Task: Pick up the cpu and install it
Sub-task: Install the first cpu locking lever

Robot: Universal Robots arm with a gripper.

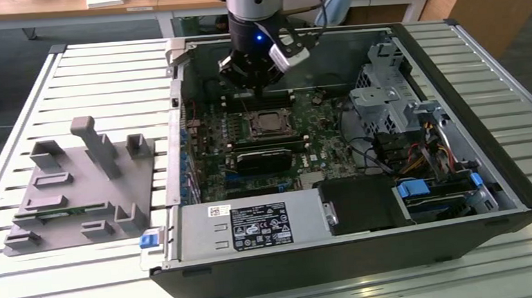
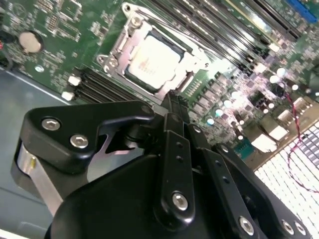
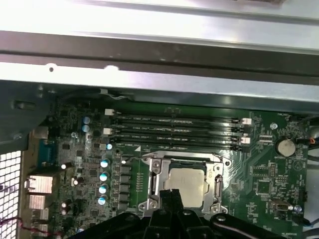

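Note:
The cpu (image 1: 266,123) is a silver-grey square lying flat inside the motherboard socket (image 1: 248,115), with the metal frame around it. Both wrist views show the cpu (image 2: 149,62) (image 3: 187,184) in that socket. My gripper (image 1: 256,88) hangs inside the open computer case, a little above the board at the socket's far edge. Its two black fingers are pressed together with nothing between them, and their tips (image 2: 172,98) (image 3: 171,195) point down next to the cpu without touching it.
The open computer case (image 1: 489,177) lies on a slatted metal table (image 1: 104,76). Memory slots (image 3: 174,132) run beside the socket. A black card (image 1: 264,159), a power supply (image 1: 252,226) and drive cages (image 1: 387,96) fill the case. A grey fixture (image 1: 83,188) stands at the exterior view's left.

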